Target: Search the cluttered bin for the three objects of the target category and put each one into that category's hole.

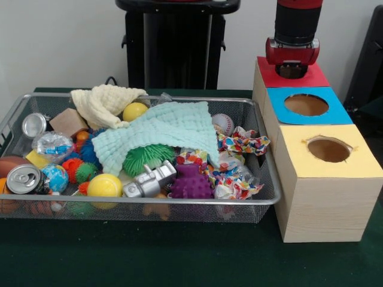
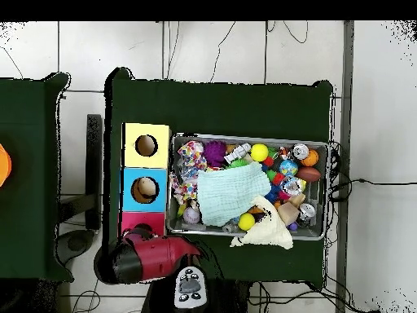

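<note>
The round hole in the red paper top of the far wooden box [image 1: 292,76] is covered by the red-and-black gripper [image 1: 292,66] directly above it; finger state cannot be determined. The silver wire-mesh bin [image 1: 179,203], full of clutter, stands just left of the boxes.

Dark green table [image 1: 179,257] w/ wire-mesh bin [image 1: 263,200] beside row of 3 wooden boxes [image 1: 326,209].
</note>
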Robot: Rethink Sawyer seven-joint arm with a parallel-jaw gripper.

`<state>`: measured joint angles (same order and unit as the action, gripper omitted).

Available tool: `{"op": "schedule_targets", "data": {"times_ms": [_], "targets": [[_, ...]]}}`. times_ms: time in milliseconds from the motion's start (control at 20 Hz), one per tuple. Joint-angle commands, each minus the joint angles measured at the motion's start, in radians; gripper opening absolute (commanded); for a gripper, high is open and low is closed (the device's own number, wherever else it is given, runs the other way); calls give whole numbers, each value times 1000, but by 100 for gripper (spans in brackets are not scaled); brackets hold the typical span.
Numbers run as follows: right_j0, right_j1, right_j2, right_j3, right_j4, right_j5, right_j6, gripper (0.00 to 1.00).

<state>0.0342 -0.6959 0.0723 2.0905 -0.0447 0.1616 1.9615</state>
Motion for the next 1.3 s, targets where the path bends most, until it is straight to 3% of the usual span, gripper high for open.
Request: {"op": "schedule_targets", "data": {"times_ms": [50,500,650,850,1100,1300], "targets": [[-13,54,-36,38,-45,92,78,100],[-71,-104,-33,103,-65,205,13,100],[-73,-129,-35,107,-65,225,8,100],[-52,-226,-71,117,-69,305,-2,100],[-101,-349,-30,154,-52,396,-44,100],[-118,-394,-26,167,-53,431,-59,100]]}}
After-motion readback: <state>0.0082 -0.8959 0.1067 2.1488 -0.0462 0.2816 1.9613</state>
